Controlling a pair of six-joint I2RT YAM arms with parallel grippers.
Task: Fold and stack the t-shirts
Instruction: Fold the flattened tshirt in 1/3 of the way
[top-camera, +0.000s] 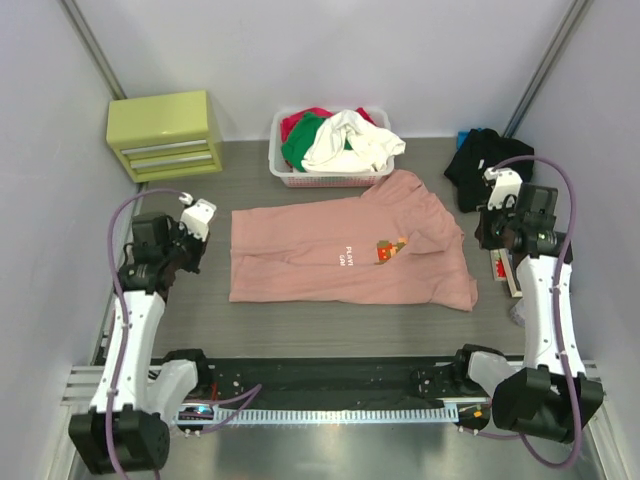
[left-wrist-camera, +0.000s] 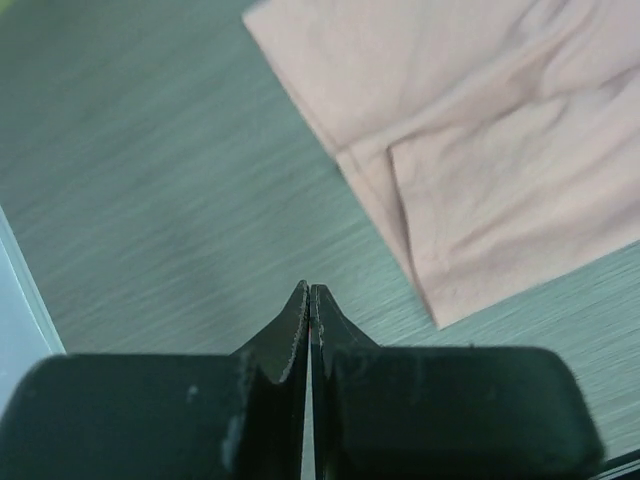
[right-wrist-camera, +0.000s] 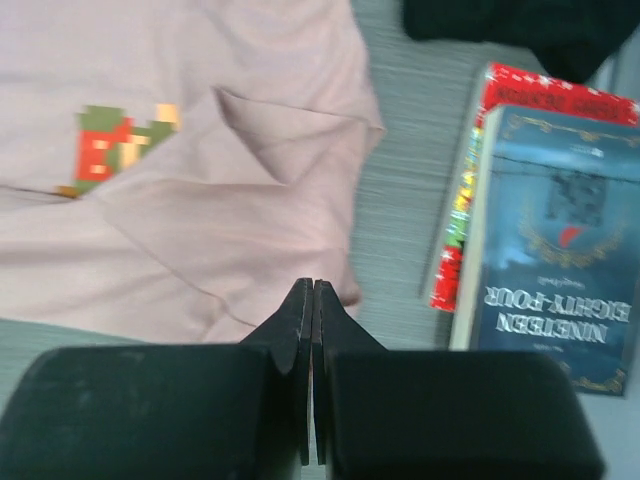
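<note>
Top external view: large salmon-pink cloth t-shirt (top-camera: 340, 255) spread flat mid-bench (top-camera: 200, 320), body not yet folded. Crumpled black cloth t-shirt (top-camera: 478, 165) at far right. Left gripper (left-wrist-camera: 308, 295) and right gripper (right-wrist-camera: 312, 290) fully closed, empty, flanking pink shirt. Folding and stacking all remain.

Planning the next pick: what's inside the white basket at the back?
The basket holds loose clothes: a white garment on top, green cloth and red cloth beside it. Anything beneath them is covered.

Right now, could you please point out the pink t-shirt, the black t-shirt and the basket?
pink t-shirt (top-camera: 330, 242), top view, mid body.
black t-shirt (top-camera: 470, 160), top view, crumpled middle.
basket (top-camera: 330, 180), top view, front wall.
</note>
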